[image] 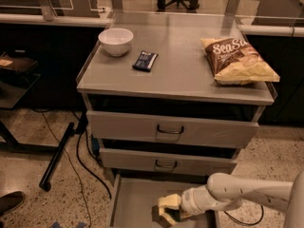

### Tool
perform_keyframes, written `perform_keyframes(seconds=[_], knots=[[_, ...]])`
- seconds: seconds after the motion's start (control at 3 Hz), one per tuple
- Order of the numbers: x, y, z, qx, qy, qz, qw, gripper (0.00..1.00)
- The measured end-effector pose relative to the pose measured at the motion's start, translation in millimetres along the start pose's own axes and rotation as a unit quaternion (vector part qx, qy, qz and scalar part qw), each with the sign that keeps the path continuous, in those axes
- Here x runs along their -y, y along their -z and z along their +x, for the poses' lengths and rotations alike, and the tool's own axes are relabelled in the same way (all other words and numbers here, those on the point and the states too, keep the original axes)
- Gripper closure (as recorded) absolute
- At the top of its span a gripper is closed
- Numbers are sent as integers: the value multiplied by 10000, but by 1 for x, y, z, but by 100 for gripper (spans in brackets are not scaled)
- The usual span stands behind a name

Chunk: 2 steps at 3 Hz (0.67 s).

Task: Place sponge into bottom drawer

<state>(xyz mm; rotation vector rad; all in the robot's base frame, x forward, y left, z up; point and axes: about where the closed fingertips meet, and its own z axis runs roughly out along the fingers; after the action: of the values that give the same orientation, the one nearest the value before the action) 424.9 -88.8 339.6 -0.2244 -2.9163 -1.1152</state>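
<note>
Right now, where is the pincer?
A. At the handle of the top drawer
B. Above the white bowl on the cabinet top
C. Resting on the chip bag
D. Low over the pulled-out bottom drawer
D: the pincer sits at the end of the white arm, down over the floor of the open bottom drawer, well below both handled drawers and the cabinet top.

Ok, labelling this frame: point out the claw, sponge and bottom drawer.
bottom drawer (135,198): camera view, bare floor.
claw (167,212): camera view, between fingertips, low over that drawer.
sponge (175,216): camera view, dark patch in the grip.
</note>
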Motion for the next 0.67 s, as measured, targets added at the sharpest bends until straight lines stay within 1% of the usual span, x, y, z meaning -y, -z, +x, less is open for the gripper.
perform_keyframes(seconds=[0.33, 0.67], knots=[[2, -11, -1, -30, -182, -218, 9996, 100], [18, -21, -19, 338, -759, -622, 9946, 100]])
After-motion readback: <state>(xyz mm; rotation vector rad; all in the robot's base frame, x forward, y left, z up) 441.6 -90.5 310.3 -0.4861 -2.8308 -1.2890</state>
